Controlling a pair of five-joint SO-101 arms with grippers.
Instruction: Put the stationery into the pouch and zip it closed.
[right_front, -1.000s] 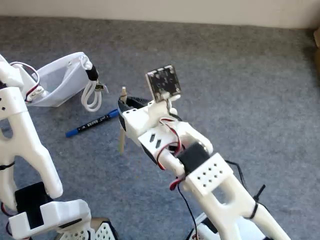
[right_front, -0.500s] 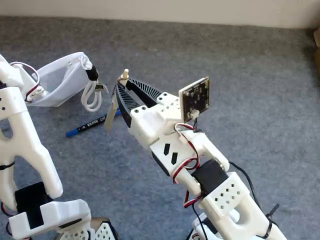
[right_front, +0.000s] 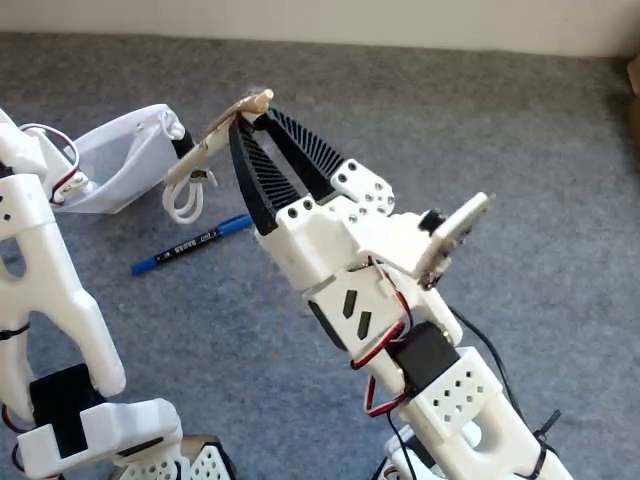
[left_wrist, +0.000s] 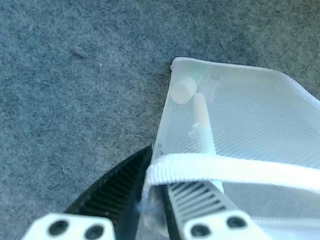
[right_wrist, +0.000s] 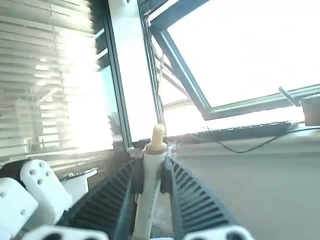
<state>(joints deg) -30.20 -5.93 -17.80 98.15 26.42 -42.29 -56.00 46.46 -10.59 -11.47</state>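
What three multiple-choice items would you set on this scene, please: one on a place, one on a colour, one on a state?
1. Where does the blue pen lie? A on a shelf; B on the grey carpet; C in a box.
2. The pouch is: A white; B red; C black.
3. The right gripper is: A open and empty; B shut on the cream pen; C flat on the floor.
Answers: 1 B, it lies flat on the carpet. 2 A, its mesh is white. 3 B, it pinches the pen above the carpet.
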